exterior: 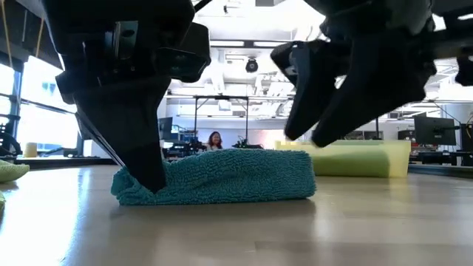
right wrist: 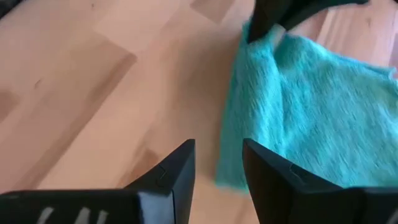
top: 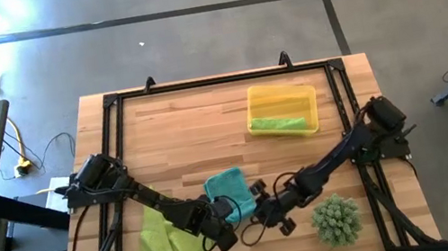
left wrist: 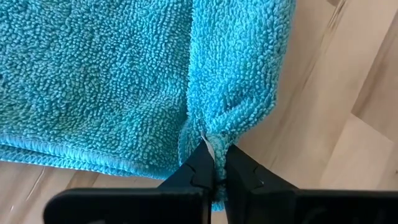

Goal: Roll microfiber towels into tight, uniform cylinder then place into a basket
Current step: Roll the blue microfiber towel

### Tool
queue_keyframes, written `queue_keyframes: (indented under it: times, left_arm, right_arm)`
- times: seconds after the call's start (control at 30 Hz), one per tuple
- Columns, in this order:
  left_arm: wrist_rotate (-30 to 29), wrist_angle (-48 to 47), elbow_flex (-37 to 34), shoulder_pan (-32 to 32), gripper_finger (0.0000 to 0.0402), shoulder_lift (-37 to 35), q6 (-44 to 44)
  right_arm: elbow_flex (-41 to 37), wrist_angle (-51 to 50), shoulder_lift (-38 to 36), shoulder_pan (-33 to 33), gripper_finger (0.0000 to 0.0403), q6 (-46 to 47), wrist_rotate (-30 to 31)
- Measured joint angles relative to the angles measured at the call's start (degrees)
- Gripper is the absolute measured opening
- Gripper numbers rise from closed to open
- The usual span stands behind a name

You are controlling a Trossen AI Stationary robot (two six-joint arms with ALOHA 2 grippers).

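The left end effector (left wrist: 214,171) was pinched together on the near corner of the teal microfiber towel (top: 227,190), its dark fingertips (left wrist: 200,167) pressing a bunched fold of the terry pile down at the front of the wooden worktop (top: 189,131). The right end effector (right wrist: 217,165) hovered just beside the same cloth's edge, its two fingers apart and holding nothing.

By my reading the task was roughly a third done. One lime-green microfiber towel (top: 278,123) already lay as a rolled cylinder inside the shallow yellow plastic basket (top: 284,93) toward the far right of the worktop. The teal towel was folded into a thick pad rather than a tight roll, so its rolling looked unfinished, and it sat well apart from the basket. A second lime-green towel (top: 163,243) lay crumpled and loose at the front left, apparently untouched. A spiky green ball-shaped plant (top: 337,220) stood at the front right, near the right arm.

The worktop was pale butcher-block planks inside a black metal frame. It stood on a grey concrete floor, with a yellow cable to the left. Beyond it, the low view showed a bright open workshop with monitors, ceiling lights and a seated person in the distance
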Motion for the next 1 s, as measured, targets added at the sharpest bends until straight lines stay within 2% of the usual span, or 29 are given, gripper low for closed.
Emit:
queue_keyframes:
  times: [0.17, 0.43, 0.53, 0.8, 1.0]
  left_arm:
    - [-0.1, 0.3, -0.1, 0.0, 0.0005, 0.0, 0.0]
    - [-0.1, 0.5, -0.1, 0.0, 0.0005, 0.0, 0.0]
    - [0.1, 0.5, -0.1, 0.0, 0.0005, 0.0, 0.0]
    - [0.5, 0.4, -0.1, 0.3, 0.0005, 0.0, 1.1]
    - [1.5, 0.4, -0.1, 1.1, 0.0005, 0.0, 2.4]
  right_arm:
    - [-1.2, 4.9, 2.3, -0.4, 0.0124, 1.9, -2.6]
    - [-1.5, 4.6, 3.1, -2.6, 0.0126, 2.8, -2.8]
    - [-1.5, 5.3, 3.2, -2.8, 0.0142, 2.6, -2.8]
    - [-1.5, 5.2, 3.0, -2.3, 0.0220, 2.6, -3.3]
    - [0.1, 4.6, 1.2, -0.1, 0.0220, 0.1, -3.0]
